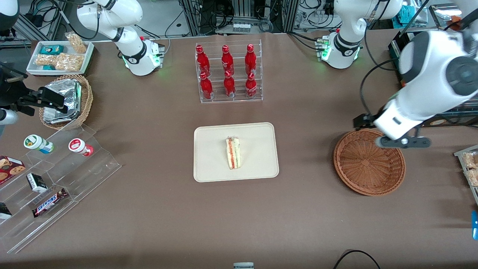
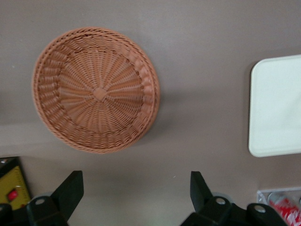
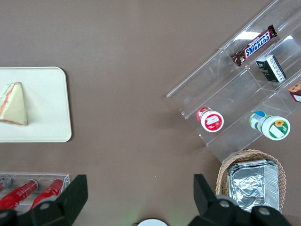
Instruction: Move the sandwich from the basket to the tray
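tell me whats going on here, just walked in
A robot arm seems to have moved a sandwich from a wicker basket to a cream tray. That looks done: the sandwich lies near the tray's middle and the basket holds nothing. The gripper hangs open above the table close to the basket, gripping nothing. A rack of red bottles stands farther from the front camera than the tray.

Sandwich (image 1: 233, 153) on tray (image 1: 209, 168); end effector (image 2: 136, 193) above table.
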